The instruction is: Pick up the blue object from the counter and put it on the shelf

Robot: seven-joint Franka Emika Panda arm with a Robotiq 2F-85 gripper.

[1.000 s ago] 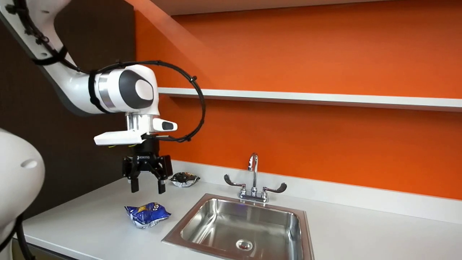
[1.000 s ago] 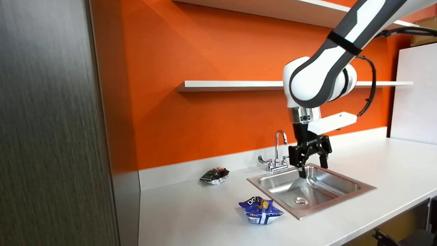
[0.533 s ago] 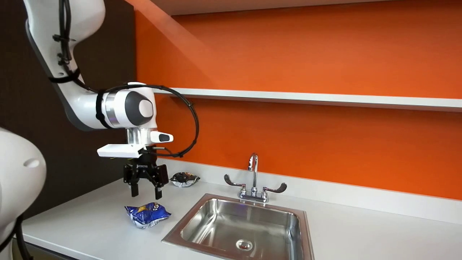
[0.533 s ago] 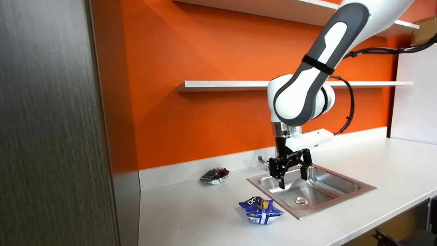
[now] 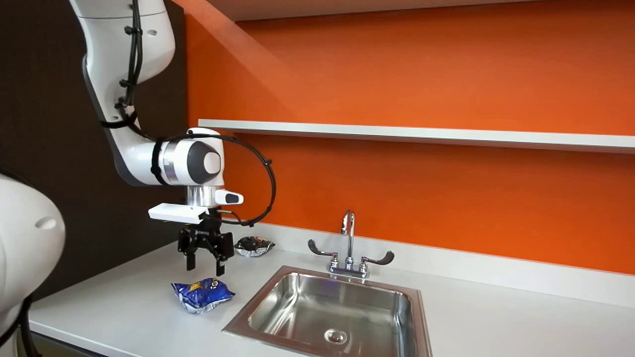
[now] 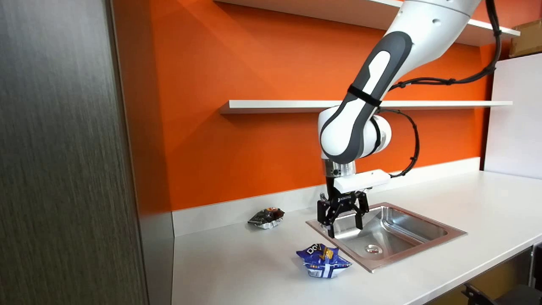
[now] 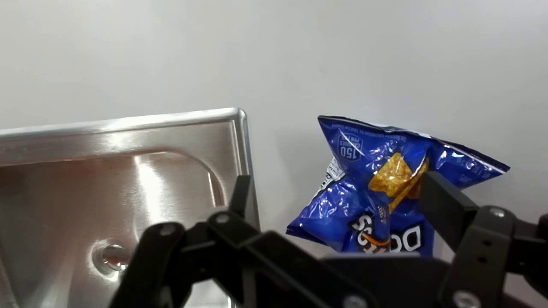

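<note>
The blue object is a blue chip bag (image 5: 202, 296), lying on the white counter (image 5: 124, 317) beside the sink; it also shows in an exterior view (image 6: 323, 261) and the wrist view (image 7: 368, 201). My gripper (image 5: 205, 266) is open and empty, pointing down above the counter; it also shows in an exterior view (image 6: 345, 227). In the wrist view, the gripper (image 7: 336, 188) has one finger over the sink's edge and the other overlapping the bag's right part. The fingers appear apart from the bag. The white shelf (image 5: 416, 133) runs along the orange wall, also in an exterior view (image 6: 288, 104).
A steel sink (image 5: 424, 327) with a faucet (image 5: 350, 238) and two handles is set in the counter. A dark chip bag (image 5: 253, 246) lies near the backsplash. A dark panel (image 6: 72, 169) stands at the counter's end. An upper shelf (image 6: 347, 15) is higher up.
The arm has lowered, bringing the open gripper down closer to the blue bag. In an exterior view it has also shifted left, toward the bag. Both bags lie unmoved.
</note>
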